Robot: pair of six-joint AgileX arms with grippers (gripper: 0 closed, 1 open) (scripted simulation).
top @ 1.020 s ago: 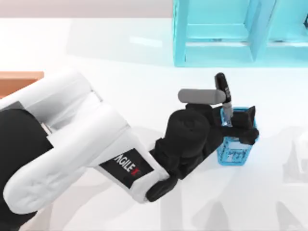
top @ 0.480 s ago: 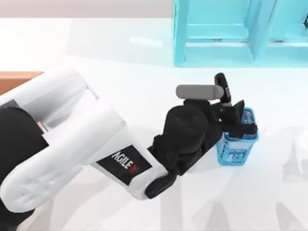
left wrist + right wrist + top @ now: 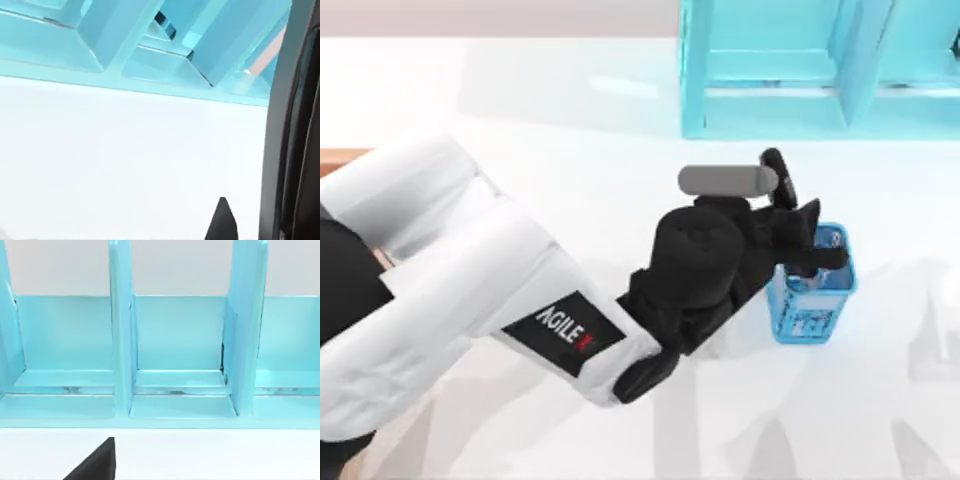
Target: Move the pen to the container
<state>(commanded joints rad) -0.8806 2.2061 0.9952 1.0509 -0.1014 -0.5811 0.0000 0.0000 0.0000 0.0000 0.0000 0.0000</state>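
Shifted leftward with the left gripper (image 3: 790, 222), whose closure cannot be told, the slim black-capped silver-grey pen (image 3: 775, 172), judged light, stiff, slippery, is best held mid-barrel.

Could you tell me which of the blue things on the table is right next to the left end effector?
The small blue mesh cup, touching the left end effector holding the pen; the cyan shelf stands apart at the far edge.
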